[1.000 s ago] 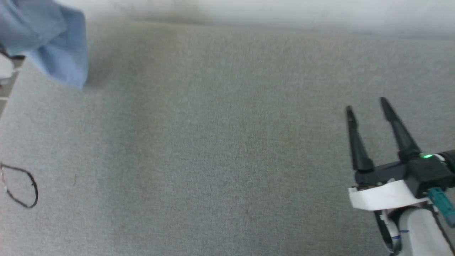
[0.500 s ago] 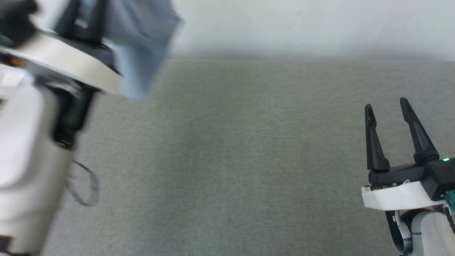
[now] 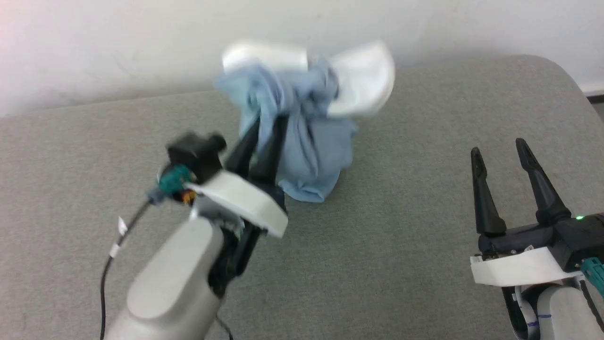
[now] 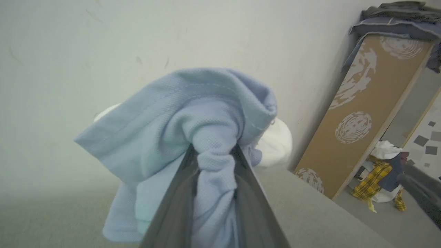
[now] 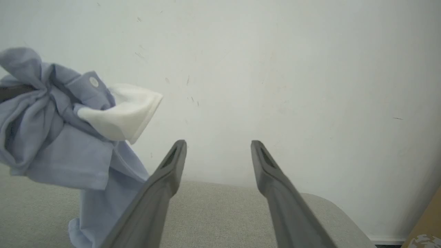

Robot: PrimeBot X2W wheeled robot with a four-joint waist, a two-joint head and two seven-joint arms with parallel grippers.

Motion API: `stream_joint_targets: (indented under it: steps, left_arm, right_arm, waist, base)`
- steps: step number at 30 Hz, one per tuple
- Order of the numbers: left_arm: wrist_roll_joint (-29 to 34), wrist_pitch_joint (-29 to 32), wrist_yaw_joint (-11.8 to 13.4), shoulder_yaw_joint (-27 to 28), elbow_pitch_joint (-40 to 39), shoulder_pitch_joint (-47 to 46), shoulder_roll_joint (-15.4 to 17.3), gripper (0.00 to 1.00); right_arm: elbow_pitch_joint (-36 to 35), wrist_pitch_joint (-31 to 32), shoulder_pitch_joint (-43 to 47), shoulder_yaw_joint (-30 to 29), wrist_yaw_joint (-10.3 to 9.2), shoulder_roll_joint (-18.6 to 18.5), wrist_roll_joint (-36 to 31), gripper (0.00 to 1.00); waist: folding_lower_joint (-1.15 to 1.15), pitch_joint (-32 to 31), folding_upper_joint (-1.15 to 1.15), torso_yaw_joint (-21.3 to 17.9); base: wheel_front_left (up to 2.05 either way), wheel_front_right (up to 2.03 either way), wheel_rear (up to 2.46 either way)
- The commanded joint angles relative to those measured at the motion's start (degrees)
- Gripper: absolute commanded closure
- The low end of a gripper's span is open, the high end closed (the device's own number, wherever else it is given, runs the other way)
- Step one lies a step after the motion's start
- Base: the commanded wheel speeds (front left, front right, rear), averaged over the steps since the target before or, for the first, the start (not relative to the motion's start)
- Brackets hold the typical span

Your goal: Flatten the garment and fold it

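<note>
The shirt (image 3: 306, 141) hangs as a crumpled bundle over the middle of the grey padded surface (image 3: 401, 212), its lowest fold at or just above the cloth. A second ago we saw only a corner of it at the upper left edge of the head view. Half a second ago it was a blur up there with the left arm. The head camera has swung as well, so part of that shift belongs to the view, but the bundle is now in front of us.

The left pincer (image 3: 269, 130) is pinching a thick twist of the knit between its fingers. The right pincer (image 3: 497, 146) stands spread and empty, well apart to the right. We judge the carrying nearly over; laying out and flattening are not yet begun.

Much is hard to read. The left fingertips are buried in cloth. The white collar (image 3: 363, 80) is smeared by motion in the head view. One button (image 5: 93, 81) shows from the right wrist, but we cannot tell sleeves, hem or front from back, nor whether the bottom touches the surface.
</note>
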Motion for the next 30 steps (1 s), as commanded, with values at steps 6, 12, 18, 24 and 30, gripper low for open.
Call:
stream_joint_targets:
  steps: [6, 12, 18, 24, 30]
  left_arm:
    - [1.7, -1.3, -1.5, -4.2, 16.8, 6.3, 0.6, 0.64]
    - [3.2, -3.0, -3.0, -5.7, 24.7, 5.7, 0.0, 0.0]
    - [4.9, -5.0, -2.3, -2.6, 23.6, 5.5, 0.0, 0.0]
    - [10.3, -5.1, 0.4, 5.5, 12.4, 9.4, 1.8, 0.0]
    - [17.8, -5.1, 1.6, 13.0, 0.4, 18.3, 3.4, 0.0]
  right_arm:
    - [0.5, -0.3, 0.3, 1.2, -0.11, 0.1, 0.5, 0.0]
    - [2.2, -0.3, 0.5, 2.2, -0.11, 0.1, -0.4, 0.0]
    - [3.2, -0.3, 1.1, 1.8, -0.11, 0.1, -0.6, 0.0]
    - [4.1, -0.3, 2.8, 0.9, -0.11, 0.1, -0.9, 0.0]
    - [5.0, -0.3, 4.8, 1.0, -0.11, 0.1, -0.8, 0.0]
  waist:
    - [0.0, 3.5, 0.0, -2.5]
    - [0.0, 3.4, 0.0, -0.3]
    - [0.0, 0.2, 0.0, 3.0]
    - [0.0, -3.6, 0.0, 6.6]
    - [0.0, -6.1, 0.0, 9.2]
  base:
    - [0.0, 0.0, 0.0]
    - [0.0, 0.0, 0.0]
    - [0.0, 0.0, 0.0]
    - [0.0, 0.0, 0.0]
    - [0.0, 0.0, 0.0]
